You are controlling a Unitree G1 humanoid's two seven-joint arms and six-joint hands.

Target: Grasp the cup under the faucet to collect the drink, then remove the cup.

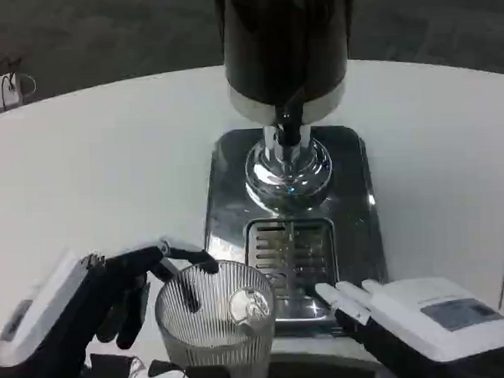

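A clear ribbed cup (214,324) stands at the bottom centre of the head view, in front of the dispenser's drip grille (290,253). My left hand (98,309) wraps its black fingers around the cup's left side and rim, holding it. The faucet (288,130) hangs under the dark drink tank (284,45), farther back than the cup. My right hand (412,320) lies to the right of the cup, fingertips pointing toward the front edge of the steel base, holding nothing. Whether it touches the base I cannot tell.
The shiny steel base (353,201) of the dispenser sits mid-table on the white round table (108,153). A small white device with cables (1,89) lies at the far left edge. Dark floor lies beyond the table.
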